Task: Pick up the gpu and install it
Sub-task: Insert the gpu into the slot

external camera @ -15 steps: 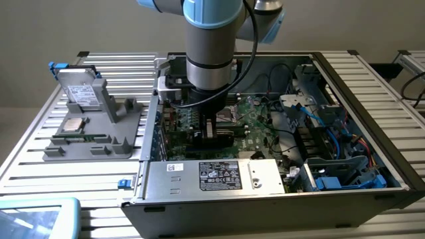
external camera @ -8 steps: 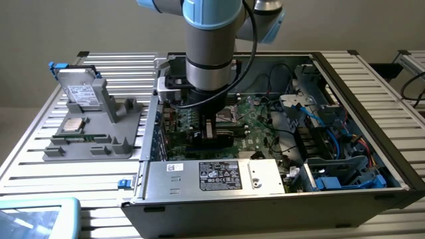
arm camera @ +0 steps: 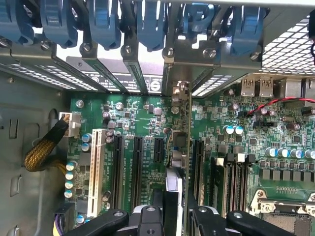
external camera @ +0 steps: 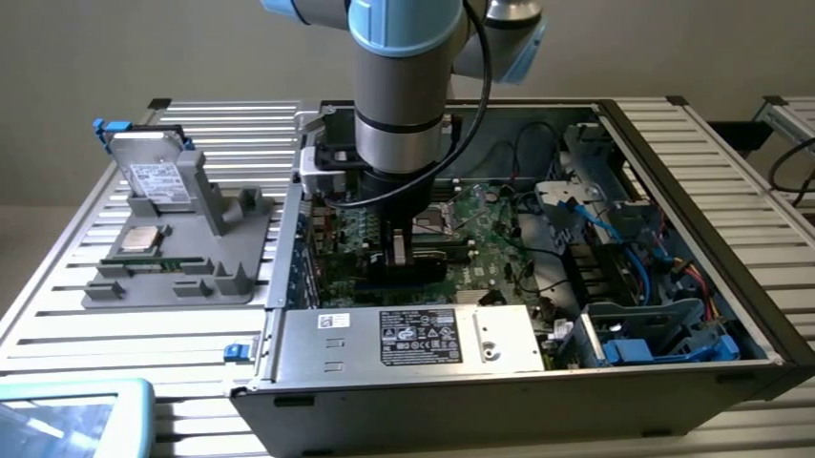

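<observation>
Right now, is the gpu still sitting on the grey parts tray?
No. The gpu stands on edge over the motherboard inside the case, between the gripper fingers.

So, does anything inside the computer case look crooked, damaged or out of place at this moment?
Nothing stands out. The gpu stands upright on edge over the motherboard, in line with its slots, between the fingers of the gripper.

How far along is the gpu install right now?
Pickup looks done: the end effector holds the thin black gpu card with green edge on edge inside the open grey computer case. In hand: the card stands upright over the green motherboard, silvery end at the rear slot brackets. Left: whether it is fully seated can't be told; the grip isn't released.
</observation>
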Controlling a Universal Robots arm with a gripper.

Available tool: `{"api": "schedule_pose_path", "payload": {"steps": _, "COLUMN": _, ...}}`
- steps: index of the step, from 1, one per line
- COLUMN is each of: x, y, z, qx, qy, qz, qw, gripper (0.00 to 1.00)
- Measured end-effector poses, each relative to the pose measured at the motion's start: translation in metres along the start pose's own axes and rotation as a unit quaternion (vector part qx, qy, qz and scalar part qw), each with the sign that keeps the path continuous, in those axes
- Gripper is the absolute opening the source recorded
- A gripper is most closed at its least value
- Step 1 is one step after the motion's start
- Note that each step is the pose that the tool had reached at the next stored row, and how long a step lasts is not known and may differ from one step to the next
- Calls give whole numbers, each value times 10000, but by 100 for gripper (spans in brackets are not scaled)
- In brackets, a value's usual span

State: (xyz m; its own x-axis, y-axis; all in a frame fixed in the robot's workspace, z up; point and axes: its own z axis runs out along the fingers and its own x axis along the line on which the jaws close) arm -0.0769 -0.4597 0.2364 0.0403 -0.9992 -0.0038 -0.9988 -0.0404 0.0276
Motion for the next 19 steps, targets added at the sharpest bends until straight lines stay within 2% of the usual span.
{"api": "schedule_pose_path", "payload": {"steps": 17, "x": 1, "y": 0, "z": 10, "qx": 1, "qy": 0, "qz": 5, "qw": 10000, "gripper": 27}}
{"api": "schedule_pose_path", "payload": {"steps": 18, "x": 0, "y": 11, "z": 14, "qx": -7, "qy": -8, "qz": 15, "qw": 10000, "gripper": 29}}
{"api": "schedule_pose_path", "payload": {"steps": 19, "x": 1, "y": 9, "z": 15, "qx": -1, "qy": -7, "qz": 13, "qw": 10000, "gripper": 34}}
